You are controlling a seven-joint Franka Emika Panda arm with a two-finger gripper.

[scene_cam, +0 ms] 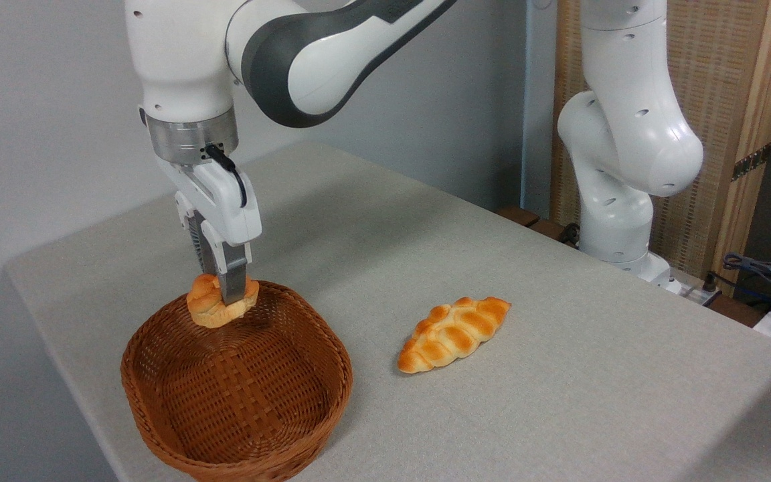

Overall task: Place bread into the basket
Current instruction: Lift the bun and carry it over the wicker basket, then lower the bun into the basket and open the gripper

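Note:
The bread (210, 309), a small round orange-golden bun, hangs in the air just inside the far rim of the basket. My gripper (227, 299) points straight down and is shut on it, one grey finger across its front. The basket (158, 428) is a brown woven wicker bowl near the table's front left corner, with nothing lying in it. The bun is above the basket's back part, clear of the woven floor.
A longer braided golden-brown loaf (454, 333) lies on the grey table to the right of the basket. The arm's white base (616, 221) stands at the table's far right edge. Cables and boxes sit off the table at the far right.

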